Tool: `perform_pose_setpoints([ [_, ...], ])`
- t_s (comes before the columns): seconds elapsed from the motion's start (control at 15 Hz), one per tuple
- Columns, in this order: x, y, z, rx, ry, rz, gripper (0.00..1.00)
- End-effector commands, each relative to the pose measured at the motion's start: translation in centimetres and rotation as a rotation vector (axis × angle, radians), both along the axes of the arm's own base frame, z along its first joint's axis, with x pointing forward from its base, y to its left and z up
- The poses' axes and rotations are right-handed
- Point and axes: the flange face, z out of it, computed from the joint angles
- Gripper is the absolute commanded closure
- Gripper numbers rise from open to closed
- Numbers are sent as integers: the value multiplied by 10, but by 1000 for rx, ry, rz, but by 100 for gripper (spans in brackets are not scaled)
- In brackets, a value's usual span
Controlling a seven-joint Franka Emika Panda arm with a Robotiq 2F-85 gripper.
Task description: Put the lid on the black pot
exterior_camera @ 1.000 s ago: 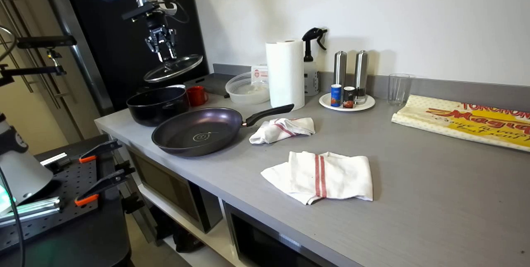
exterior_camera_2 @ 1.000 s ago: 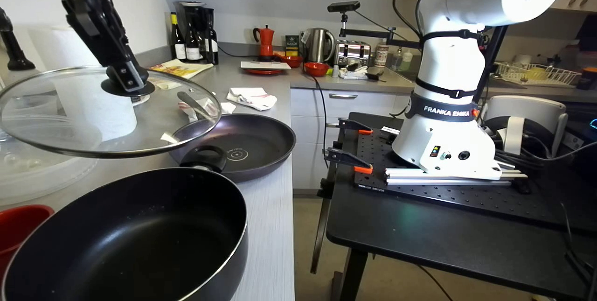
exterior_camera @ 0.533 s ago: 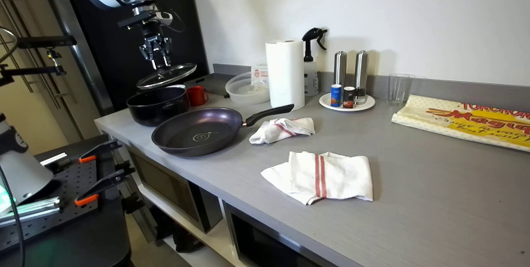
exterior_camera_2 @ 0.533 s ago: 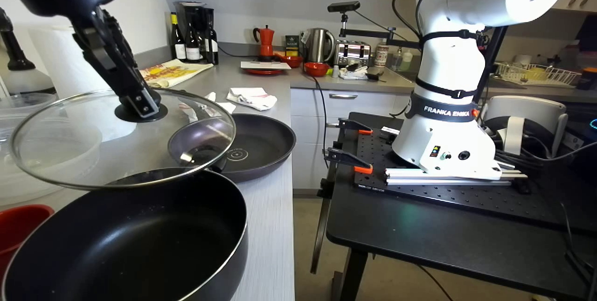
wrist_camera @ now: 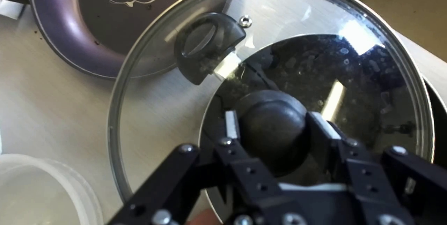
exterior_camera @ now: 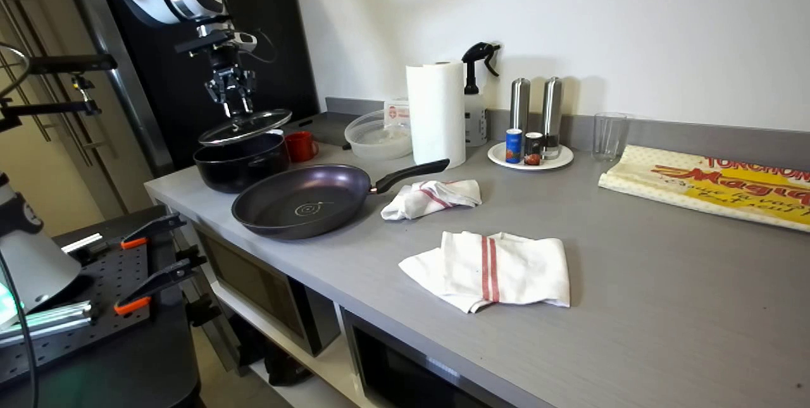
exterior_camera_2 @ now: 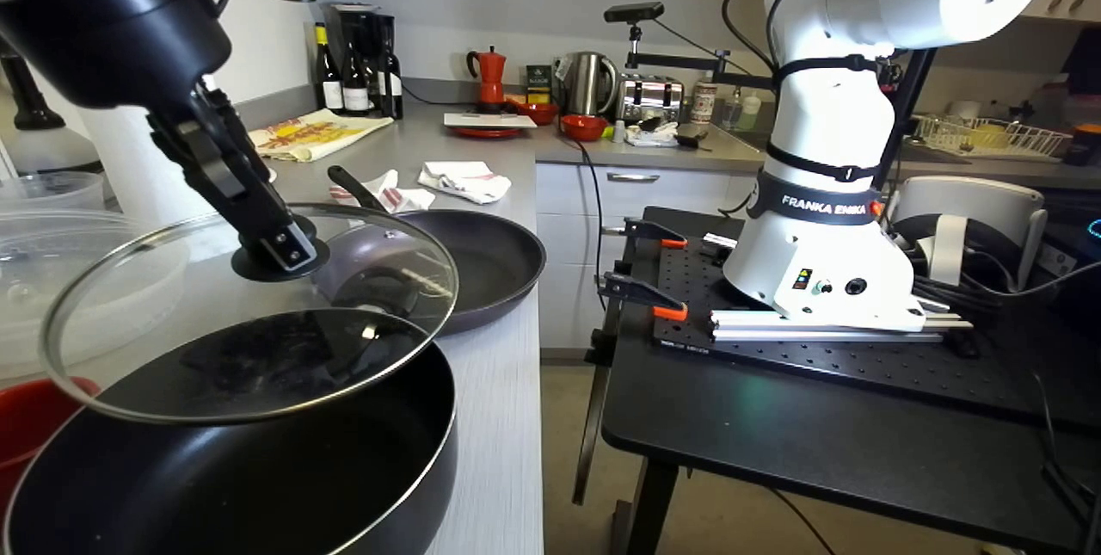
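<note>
One glass lid (exterior_camera: 245, 128), up in the air; in an exterior view it overlaps the back part of the black pot (exterior_camera_2: 284, 486). The gripper (wrist_camera: 273, 124) is closed on the lid's dark knob (wrist_camera: 274, 139), a finger on either side, glass hanging below. Firm enough hold, from where I stand.

What's new: over the last second the lid has come down and moved in. It hung higher and left the whole pot mouth showing; now the far stretch of that mouth is seen through glass. Pot and frying pan (exterior_camera: 310, 209) haven't moved. So the carry is nearly done, I'd say, and this is the lowering step. Not seated yet.

Two snags. Lid is tilted, with one edge lower than the opposite one. It also looks off-centre toward the frying pan: the wrist view shows a strip of pot mouth uncovered on the side away from it. No clear contact with the rim; can't rule out a touch at the low edge.

Next probably calls for a shift away from the pan, levelling, lowering, then release. Let go early and the low edge might dip inside the pot, or the lid slide off.
</note>
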Motion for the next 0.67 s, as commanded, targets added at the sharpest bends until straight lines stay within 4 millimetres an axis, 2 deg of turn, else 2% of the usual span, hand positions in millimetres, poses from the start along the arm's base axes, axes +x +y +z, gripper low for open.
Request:
perform_pose_setpoints([
  [0.0, 1, 11, 2, -21, 20, 53, 75],
  [0.6, 0, 33, -15, -17, 47, 125, 75],
])
